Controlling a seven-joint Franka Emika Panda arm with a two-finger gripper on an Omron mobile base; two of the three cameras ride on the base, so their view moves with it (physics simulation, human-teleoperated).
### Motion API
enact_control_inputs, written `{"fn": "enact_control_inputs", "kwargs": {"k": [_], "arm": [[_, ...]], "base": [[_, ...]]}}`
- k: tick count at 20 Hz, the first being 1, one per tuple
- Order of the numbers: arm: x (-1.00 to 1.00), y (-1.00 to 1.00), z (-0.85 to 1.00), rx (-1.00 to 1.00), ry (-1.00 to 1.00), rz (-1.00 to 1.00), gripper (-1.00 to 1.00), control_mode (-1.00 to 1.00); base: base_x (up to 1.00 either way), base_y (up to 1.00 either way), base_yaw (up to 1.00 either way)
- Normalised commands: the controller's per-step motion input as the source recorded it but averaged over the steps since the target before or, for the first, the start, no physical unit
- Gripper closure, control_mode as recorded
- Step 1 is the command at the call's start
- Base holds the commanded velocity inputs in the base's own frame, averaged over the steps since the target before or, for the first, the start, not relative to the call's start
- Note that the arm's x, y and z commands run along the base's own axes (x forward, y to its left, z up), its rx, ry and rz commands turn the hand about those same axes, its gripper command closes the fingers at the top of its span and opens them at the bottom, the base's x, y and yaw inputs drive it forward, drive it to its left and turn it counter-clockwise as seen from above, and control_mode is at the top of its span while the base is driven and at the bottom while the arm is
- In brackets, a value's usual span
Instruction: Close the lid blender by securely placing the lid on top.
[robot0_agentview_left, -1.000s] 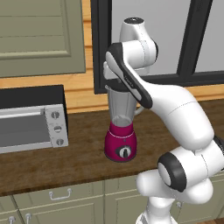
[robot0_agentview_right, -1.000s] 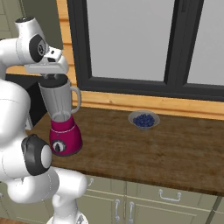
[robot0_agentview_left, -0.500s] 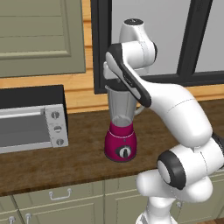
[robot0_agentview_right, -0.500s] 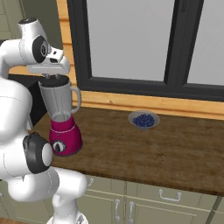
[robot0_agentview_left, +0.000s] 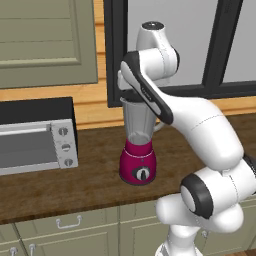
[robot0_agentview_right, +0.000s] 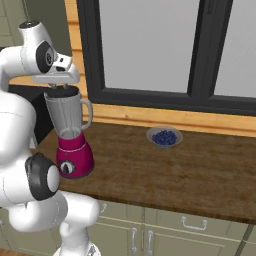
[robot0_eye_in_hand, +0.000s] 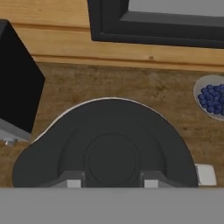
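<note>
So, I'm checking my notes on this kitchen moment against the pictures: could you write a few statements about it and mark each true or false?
1. The lid sits over the blender jar's rim. True.
2. The dish of blue contents stands between the blender and the toaster oven. False: it is on the blender's other side, near the window.
3. The gripper is above the jar. True.
4. The blender's base is silver. False: magenta, with a black dial.
</note>
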Motion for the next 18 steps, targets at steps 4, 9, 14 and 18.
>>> {"fn": "enact_control_inputs", "kwargs": {"k": [4,9,14,18], "arm": [[0.15,0.0,-0.19,0.02,-0.09,0.0,1.0,-1.0],[0.06,-0.01,-0.37,0.03,-0.09,0.0,1.0,-1.0],[0.09,-0.08,-0.56,0.02,-0.06,0.0,1.0,-1.0],[0.06,-0.01,-0.62,0.0,-0.03,0.0,1.0,-1.0]], "base": [[0.0,0.0,0.0],[0.0,0.0,0.0],[0.0,0.0,0.0],[0.0,0.0,0.0]]}}
